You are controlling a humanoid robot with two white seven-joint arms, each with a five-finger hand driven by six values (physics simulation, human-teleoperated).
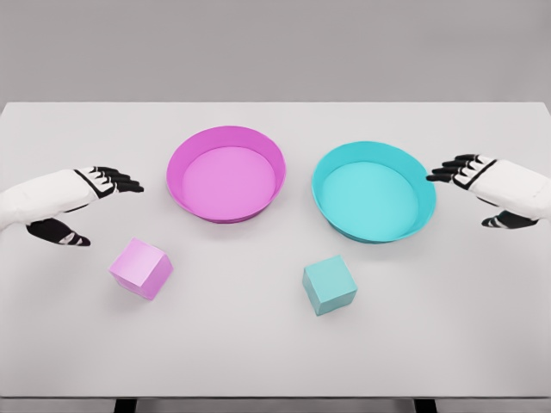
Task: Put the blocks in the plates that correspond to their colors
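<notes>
1. Blocks and plates are all laid out on the white worktop; the pink plate is taken as the landmark throughout.
2. The pink block is seen in front of the pink plate and to its left, well apart from it; nothing touches it.
3. The teal plate stands just to the right of the pink plate, a narrow gap between the rims; the teal block lies in front and to the right of the pink plate, just before the teal plate.
4. Both plates are empty, so no block has yet been placed; the step in hand is judged to be the first reach.
5. The left hand is held to the left of the pink plate, behind the pink block. Its fingers are extended and apart, the thumb dropped below; nothing is held or touched.
6. The right hand is held far right of the pink plate, just beyond the teal plate's rim, fingers likewise spread and empty.
7. For a sound grasp, the pink block's turned faces should be matched by the wrist, thumb and fingers closing on opposite flat sides, and the block lifted clear of the raised rim before release.
</notes>
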